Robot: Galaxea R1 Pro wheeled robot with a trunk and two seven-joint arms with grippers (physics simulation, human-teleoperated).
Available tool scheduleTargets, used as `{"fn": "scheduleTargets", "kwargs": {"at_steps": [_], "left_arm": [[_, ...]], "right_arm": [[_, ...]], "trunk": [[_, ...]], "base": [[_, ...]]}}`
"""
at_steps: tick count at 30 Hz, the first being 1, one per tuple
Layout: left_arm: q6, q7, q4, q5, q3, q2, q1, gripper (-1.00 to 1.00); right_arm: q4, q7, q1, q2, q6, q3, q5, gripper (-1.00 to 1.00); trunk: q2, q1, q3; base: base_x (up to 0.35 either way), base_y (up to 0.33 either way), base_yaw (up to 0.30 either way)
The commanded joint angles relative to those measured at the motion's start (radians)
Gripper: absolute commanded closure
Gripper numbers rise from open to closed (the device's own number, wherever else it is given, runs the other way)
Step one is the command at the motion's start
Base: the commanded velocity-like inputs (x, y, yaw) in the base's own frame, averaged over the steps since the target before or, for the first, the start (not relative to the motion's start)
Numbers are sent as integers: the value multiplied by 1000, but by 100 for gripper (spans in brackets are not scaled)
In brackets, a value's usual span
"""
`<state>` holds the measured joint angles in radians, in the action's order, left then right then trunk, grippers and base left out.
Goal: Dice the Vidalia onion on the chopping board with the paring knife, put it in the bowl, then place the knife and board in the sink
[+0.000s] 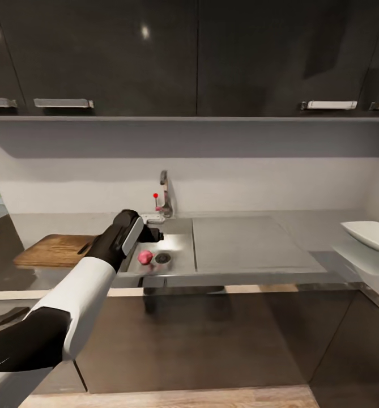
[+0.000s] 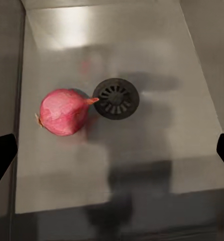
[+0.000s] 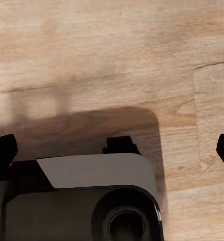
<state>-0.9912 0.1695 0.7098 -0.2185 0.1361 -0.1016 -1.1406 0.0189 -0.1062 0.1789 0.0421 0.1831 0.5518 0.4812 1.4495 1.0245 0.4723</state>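
The Vidalia onion (image 1: pixel 145 256) (image 2: pixel 63 111), pinkish-red, lies on the floor of the sink (image 1: pixel 181 241) next to the round drain (image 1: pixel 163 258) (image 2: pixel 116 98). My left gripper (image 1: pixel 155 234) (image 2: pixel 112 155) hangs open above the basin, the onion below it and off towards one fingertip (image 2: pixel 2 153). The chopping board (image 1: pixel 53 249) rests on the countertop (image 1: pixel 325 226) left of the sink. A dark slim shape (image 1: pixel 86 247) on the board, its handle slot, is partly hidden by my forearm. The white bowl (image 1: pixel 373 233) stands at the far right. My right gripper (image 3: pixel 112 150) is open and empty.
A chrome faucet (image 1: pixel 165 195) with a red knob (image 1: pixel 155 195) stands behind the basin. The flat draining surface (image 1: pixel 246 243) lies to its right. Dark wall cabinets (image 1: pixel 189 56) hang overhead. The right wrist view looks down on wooden floor (image 3: pixel 112 45) and the robot's base (image 3: pixel 92 201).
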Motion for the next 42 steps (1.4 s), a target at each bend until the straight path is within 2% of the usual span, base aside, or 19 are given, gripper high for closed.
{"fn": "scheduleTargets", "kwargs": {"at_steps": [1,4,18,30,42], "left_arm": [[-2,9,-1,-11,-6,0,-1,-100],[0,9,-4,-9,-27,0,-1,-100],[0,10,-29,-7,-32,1,-1,-100],[0,10,-48,-6,-35,4,-1,-100],[-3,9,-44,-6,-38,24,-1,-100]], "right_arm": [[-1,-4,1,0,3,8,10,-100],[-1,-4,1,1,3,8,10,-100],[-1,-4,1,1,3,8,10,-100],[0,-6,1,2,3,8,10,-100],[1,-9,1,3,3,8,10,-100]], "trunk": [[1,0,1],[1,0,1],[1,0,1],[-83,-46,-36],[-167,-92,-74]], "base": [[291,-5,0],[227,-25,0],[27,-3,0],[0,0,0],[0,0,0]]}}
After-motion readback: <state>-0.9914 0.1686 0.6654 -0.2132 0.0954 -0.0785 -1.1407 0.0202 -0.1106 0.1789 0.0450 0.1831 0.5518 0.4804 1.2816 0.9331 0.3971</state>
